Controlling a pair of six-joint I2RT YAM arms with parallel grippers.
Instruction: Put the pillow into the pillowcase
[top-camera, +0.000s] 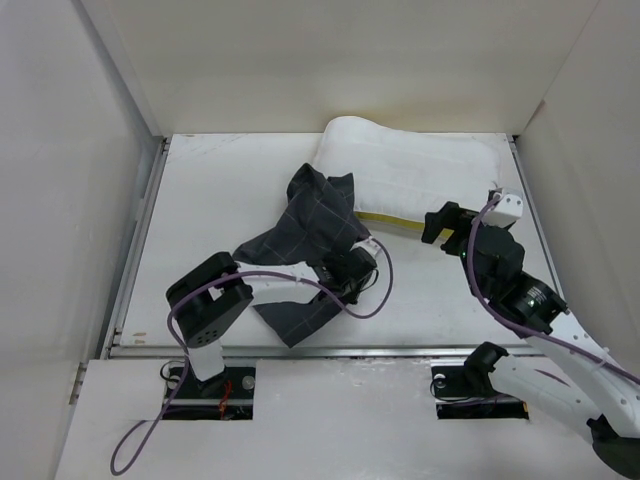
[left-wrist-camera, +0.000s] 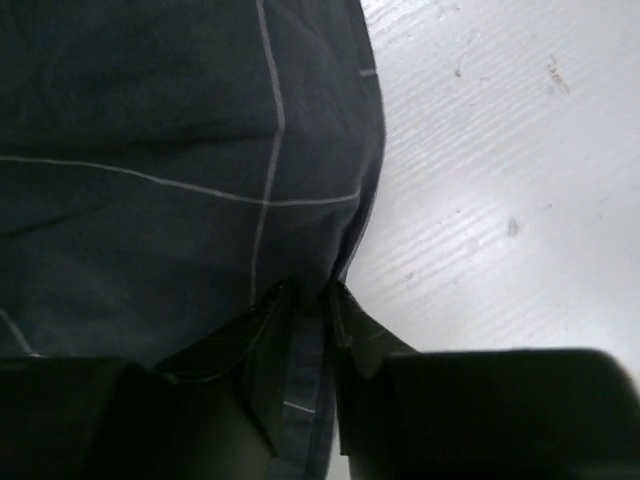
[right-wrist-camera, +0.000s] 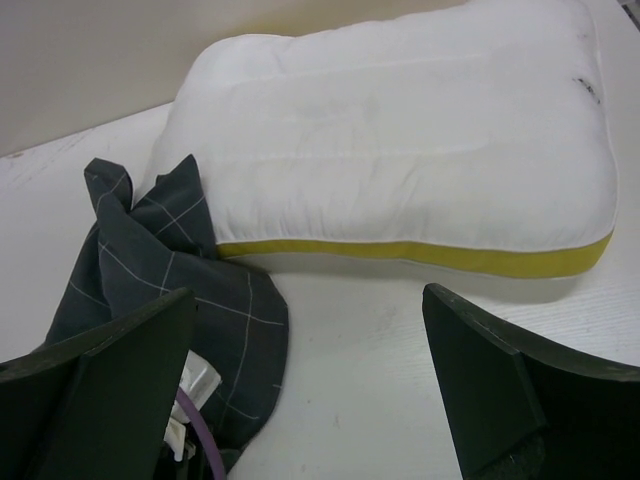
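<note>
Ahead of the left pincer (left-wrist-camera: 310, 297) the pillowcase (left-wrist-camera: 150, 200) runs off the top and left edges. The strip nipped between its jaws vanishes at the bottom edge, where the fingers (left-wrist-camera: 480, 410) blur dark. One finger of the right pincer (right-wrist-camera: 308, 300) hides the pillowcase's lower folds; ahead, the pillow (right-wrist-camera: 400, 130) is clipped at the top edge.

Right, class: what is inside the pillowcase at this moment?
Nothing shows inside: the pillowcase lies crumpled, its interior hidden by its own folds. The pillow sits outside, against it. The left claw pinches the fabric's edge.
</note>
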